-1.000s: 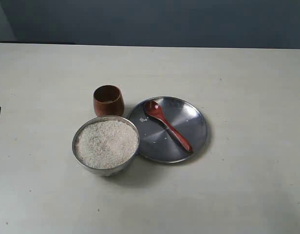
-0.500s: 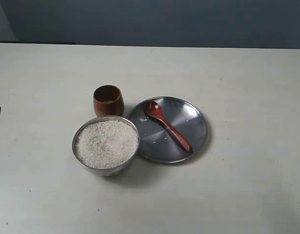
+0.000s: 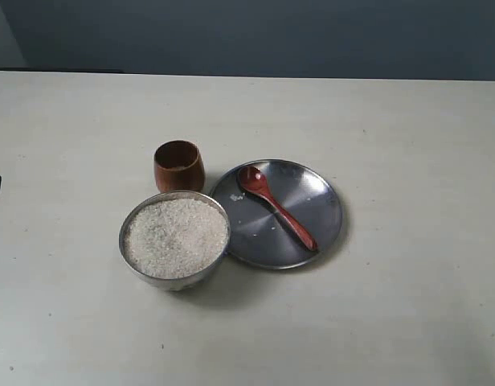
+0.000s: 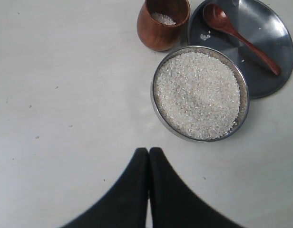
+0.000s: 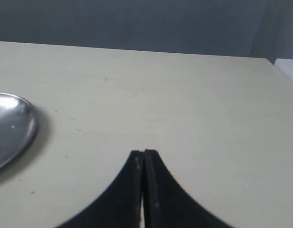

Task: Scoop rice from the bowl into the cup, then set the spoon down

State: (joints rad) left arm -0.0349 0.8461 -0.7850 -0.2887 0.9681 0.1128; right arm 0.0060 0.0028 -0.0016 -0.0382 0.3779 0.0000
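Exterior: spoon lies on the plate, with the bowl of rice just beside it and the cup close behind, probably to keep the carry short. Left wrist: left claw is pinched closed and empty over bare desk near the bowl. Right wrist: right claw is closed and empty, off beside the plate.

One bowl, one cup, one spoon, one plate
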